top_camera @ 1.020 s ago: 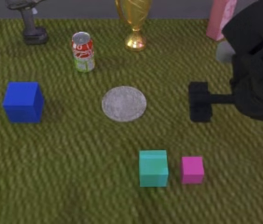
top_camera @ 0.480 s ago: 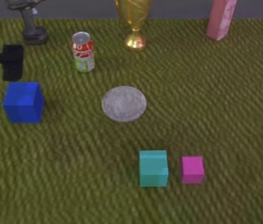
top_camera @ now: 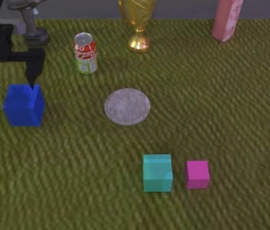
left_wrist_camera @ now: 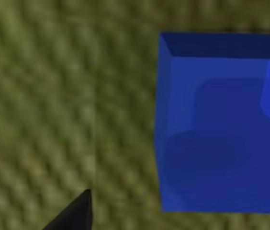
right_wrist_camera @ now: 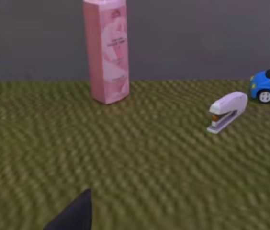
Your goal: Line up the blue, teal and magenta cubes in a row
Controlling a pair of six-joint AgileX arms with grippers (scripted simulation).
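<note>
Hovering above the blue cube (top_camera: 23, 104) at the table's left, the left gripper (top_camera: 31, 76) is seen, finger spread undeterminable | teal cube (top_camera: 157, 172) and magenta cube (top_camera: 197, 174) are set side by side, slightly apart, front right of centre | right arm is out of the top view.

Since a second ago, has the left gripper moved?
Yes. The left gripper has come in from the table's left edge and now hangs just behind the blue cube, which has not shifted.
</note>
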